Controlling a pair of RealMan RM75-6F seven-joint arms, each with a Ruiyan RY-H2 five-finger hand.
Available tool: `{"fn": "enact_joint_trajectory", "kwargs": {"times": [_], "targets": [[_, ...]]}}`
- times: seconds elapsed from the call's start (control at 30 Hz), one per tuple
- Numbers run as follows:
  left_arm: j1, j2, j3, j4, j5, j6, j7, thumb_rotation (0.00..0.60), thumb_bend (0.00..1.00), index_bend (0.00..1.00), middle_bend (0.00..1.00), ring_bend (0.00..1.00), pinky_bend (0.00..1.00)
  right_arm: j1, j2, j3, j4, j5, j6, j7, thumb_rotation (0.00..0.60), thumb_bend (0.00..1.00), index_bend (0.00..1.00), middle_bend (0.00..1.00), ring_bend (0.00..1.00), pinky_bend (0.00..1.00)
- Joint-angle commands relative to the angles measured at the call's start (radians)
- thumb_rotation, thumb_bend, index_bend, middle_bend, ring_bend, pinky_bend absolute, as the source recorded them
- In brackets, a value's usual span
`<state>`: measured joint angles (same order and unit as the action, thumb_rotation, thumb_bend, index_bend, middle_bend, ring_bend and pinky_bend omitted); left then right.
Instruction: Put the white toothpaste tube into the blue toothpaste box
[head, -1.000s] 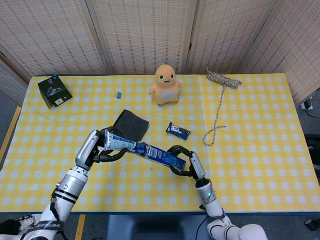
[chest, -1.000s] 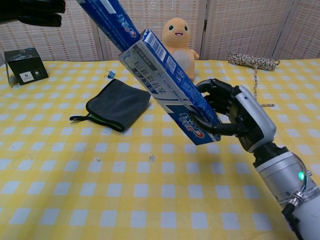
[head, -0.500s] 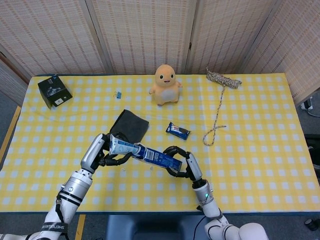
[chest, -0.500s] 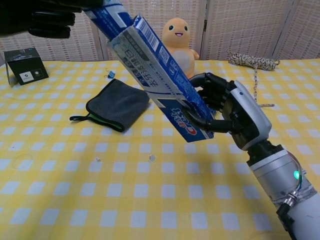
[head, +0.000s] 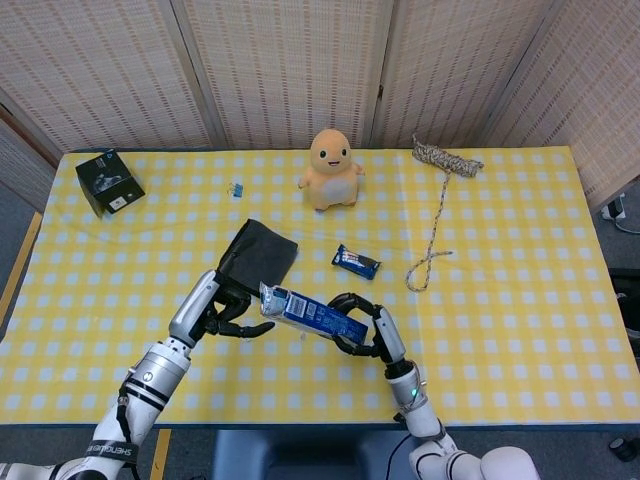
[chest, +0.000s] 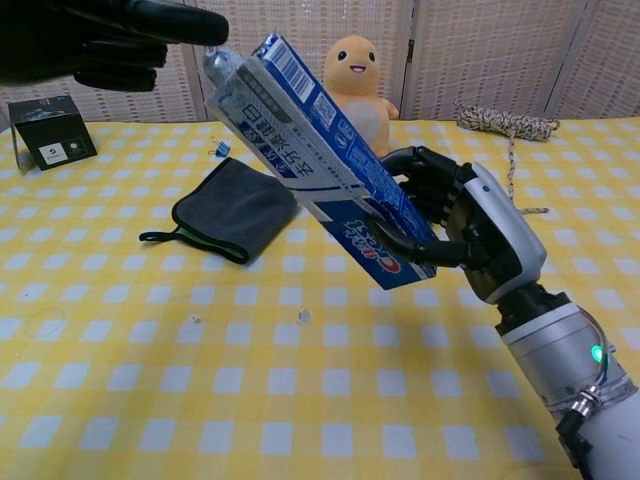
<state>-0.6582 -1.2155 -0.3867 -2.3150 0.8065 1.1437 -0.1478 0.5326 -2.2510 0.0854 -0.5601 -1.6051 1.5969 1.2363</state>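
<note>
The blue toothpaste box (head: 315, 313) hangs tilted above the table, its open end up and to the left. My right hand (head: 364, 331) grips its lower end, fingers wrapped around the box (chest: 330, 170) in the chest view too. The white toothpaste tube (chest: 216, 66) is almost fully inside; only its tail shows at the box mouth. My left hand (head: 226, 309) sits just left of that mouth. In the chest view, one finger of the left hand (chest: 100, 40) stretches over the tube's tail and the others curl below it. I see no grip on the tube.
A dark folded cloth (head: 261, 251) lies just behind the left hand. A small blue snack packet (head: 357, 261) lies behind the box. An orange plush toy (head: 331, 168), a rope coil (head: 446, 157) and a black box (head: 108, 183) stand further back. The front table edge (head: 300, 424) is close.
The tube has slid deeper into the box, from roughly half out to only its tail showing. My left hand moved right toward the box mouth and no longer wraps the tube. The right hand kept its grip.
</note>
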Motion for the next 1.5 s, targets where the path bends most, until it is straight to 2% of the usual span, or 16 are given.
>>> {"fn": "enact_joint_trajectory", "kwargs": {"times": [0.03, 0.4, 0.53, 0.73, 0.9, 1.03, 1.2, 1.5], "targets": [[0.005, 0.006, -0.001, 0.001, 0.011, -0.007, -0.012, 0.600, 0.15, 0.00, 1.00, 1.00, 1.00, -0.002, -0.002, 0.000, -0.001, 0.001, -0.001, 0.005, 0.600, 0.35, 0.46, 0.40, 0.47, 0.49], [0.018, 0.008, 0.011, 0.010, 0.049, 0.020, 0.005, 0.600, 0.15, 0.00, 1.00, 1.00, 1.00, -0.019, -0.013, 0.015, -0.011, 0.012, 0.020, 0.070, 0.600, 0.35, 0.46, 0.40, 0.47, 0.49], [0.026, 0.005, 0.020, 0.010, 0.059, 0.035, 0.014, 0.600, 0.16, 0.00, 1.00, 1.00, 1.00, -0.029, -0.011, 0.038, -0.028, 0.041, -0.002, 0.141, 0.600, 0.35, 0.46, 0.40, 0.47, 0.49], [0.035, 0.032, 0.038, 0.009, 0.068, 0.014, 0.020, 0.600, 0.16, 0.00, 1.00, 1.00, 1.00, -0.035, 0.002, 0.037, -0.032, 0.045, -0.028, 0.168, 0.600, 0.35, 0.46, 0.40, 0.46, 0.49], [0.057, 0.032, 0.076, 0.012, 0.171, 0.026, 0.045, 0.600, 0.17, 0.01, 1.00, 1.00, 1.00, -0.032, 0.009, 0.041, -0.038, 0.045, -0.038, 0.156, 0.600, 0.35, 0.46, 0.40, 0.46, 0.49], [0.074, 0.037, 0.114, 0.023, 0.262, 0.021, 0.060, 0.600, 0.25, 0.05, 1.00, 1.00, 1.00, -0.024, 0.018, 0.045, -0.054, 0.045, -0.050, 0.131, 0.600, 0.35, 0.46, 0.40, 0.46, 0.49], [0.089, 0.033, 0.153, 0.047, 0.342, 0.009, 0.057, 0.600, 0.25, 0.09, 1.00, 1.00, 1.00, -0.023, 0.030, 0.046, -0.082, 0.046, -0.064, 0.112, 0.600, 0.35, 0.46, 0.40, 0.46, 0.49], [0.082, -0.004, 0.180, 0.076, 0.389, -0.011, 0.078, 0.600, 0.25, 0.11, 1.00, 1.00, 1.00, -0.024, 0.037, 0.045, -0.112, 0.040, -0.065, 0.094, 0.600, 0.35, 0.46, 0.40, 0.46, 0.49]]}}
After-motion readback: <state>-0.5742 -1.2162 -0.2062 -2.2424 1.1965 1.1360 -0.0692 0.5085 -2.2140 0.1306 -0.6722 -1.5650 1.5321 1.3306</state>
